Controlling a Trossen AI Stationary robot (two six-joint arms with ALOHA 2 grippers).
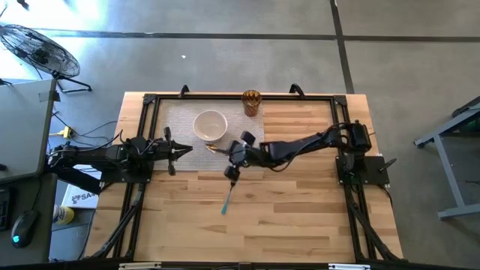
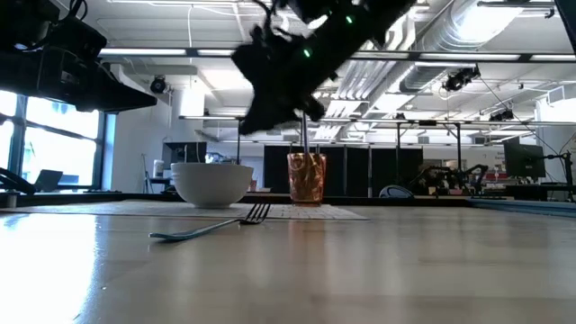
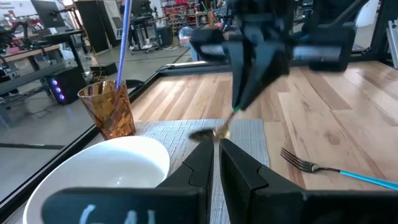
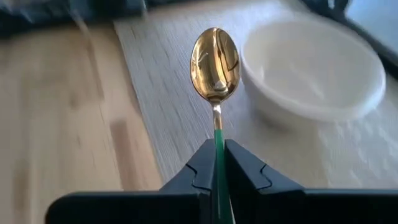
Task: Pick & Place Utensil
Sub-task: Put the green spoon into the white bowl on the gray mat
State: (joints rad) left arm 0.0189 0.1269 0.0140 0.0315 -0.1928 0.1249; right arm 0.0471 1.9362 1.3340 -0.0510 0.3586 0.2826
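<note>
Overhead, the table (image 1: 300, 217) is a pale butcher-block wooden top framed by black rails, standing on a grey concrete floor with a floor fan (image 1: 37, 49) off to one corner. A grey woven placemat (image 1: 176, 112) covers the far part of the top. From table height the room behind is a bright open workshop with white ceiling ducts, windows and benches of equipment.

Counted out: one white bowl (image 1: 210, 124) on the placemat, one amber glass tumbler (image 1: 251, 103) at the mat's far edge with a blue-handled utensil (image 3: 122, 43) standing in it, one fork (image 1: 226, 199) with a blue handle lying flat on the bare wood near the middle of the table, and one gold spoon (image 4: 214, 57) with a green handle.

The right gripper (image 1: 234, 154) reaches across from the right side and hangs above the table just beside the bowl, its fingers (image 4: 245, 168) pinched tight on the spoon's green handle, the gold spoon bowl pointing forward over the placemat, clear of the surface. The left gripper (image 1: 187, 149) waits at the left side above the mat's edge, pointing toward the bowl, its fingers (image 3: 200, 163) closed together with nothing between them.
</note>
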